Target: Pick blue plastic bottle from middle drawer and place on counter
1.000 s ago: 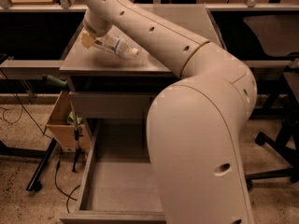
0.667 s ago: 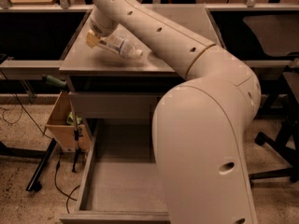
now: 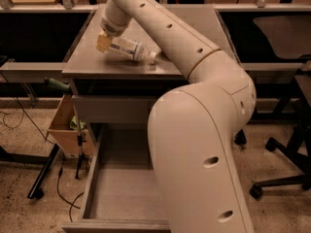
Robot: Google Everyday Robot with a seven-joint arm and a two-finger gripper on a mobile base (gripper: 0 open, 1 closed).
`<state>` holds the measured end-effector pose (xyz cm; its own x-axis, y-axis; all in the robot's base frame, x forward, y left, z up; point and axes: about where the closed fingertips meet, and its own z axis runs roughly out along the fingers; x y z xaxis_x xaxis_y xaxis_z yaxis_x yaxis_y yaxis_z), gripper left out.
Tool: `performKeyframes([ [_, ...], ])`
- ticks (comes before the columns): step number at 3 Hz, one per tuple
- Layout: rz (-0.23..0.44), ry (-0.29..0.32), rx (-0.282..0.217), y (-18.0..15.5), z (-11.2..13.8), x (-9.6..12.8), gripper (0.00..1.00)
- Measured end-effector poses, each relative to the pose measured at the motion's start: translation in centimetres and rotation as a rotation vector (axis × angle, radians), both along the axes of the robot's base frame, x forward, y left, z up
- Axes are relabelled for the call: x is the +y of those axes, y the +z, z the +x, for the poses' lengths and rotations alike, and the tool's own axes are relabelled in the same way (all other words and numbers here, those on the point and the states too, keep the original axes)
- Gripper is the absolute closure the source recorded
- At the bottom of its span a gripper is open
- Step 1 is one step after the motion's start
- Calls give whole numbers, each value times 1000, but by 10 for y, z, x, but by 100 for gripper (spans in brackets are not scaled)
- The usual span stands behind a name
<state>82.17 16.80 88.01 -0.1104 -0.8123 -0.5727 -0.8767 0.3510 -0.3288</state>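
Observation:
The blue plastic bottle (image 3: 129, 49), clear with a pale label and white cap, lies tilted on the counter (image 3: 85, 64), with its cap end low near the front edge. My gripper (image 3: 103, 41) is at the bottle's base end, over the left part of the counter, opening. My arm reaches in from the lower right and hides the right side of the counter. The middle drawer (image 3: 99, 171) is pulled open below, and the floor that shows holds nothing.
A shallower grey drawer front (image 3: 112, 109) sits just under the counter. A cardboard box (image 3: 63, 127) and cables stand on the floor at the left. An office chair base (image 3: 284, 176) is at the right. Grey side benches (image 3: 29, 72) flank the cabinet.
My gripper has moved a little to the right over the counter, and the bottle has shifted right with it.

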Motion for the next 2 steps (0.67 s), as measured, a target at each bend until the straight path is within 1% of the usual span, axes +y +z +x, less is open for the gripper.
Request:
performKeyframes([
  [1,-12,12,9,-1,-1,-1,0],
  [2,-12,12,9,-1,-1,-1,0],
])
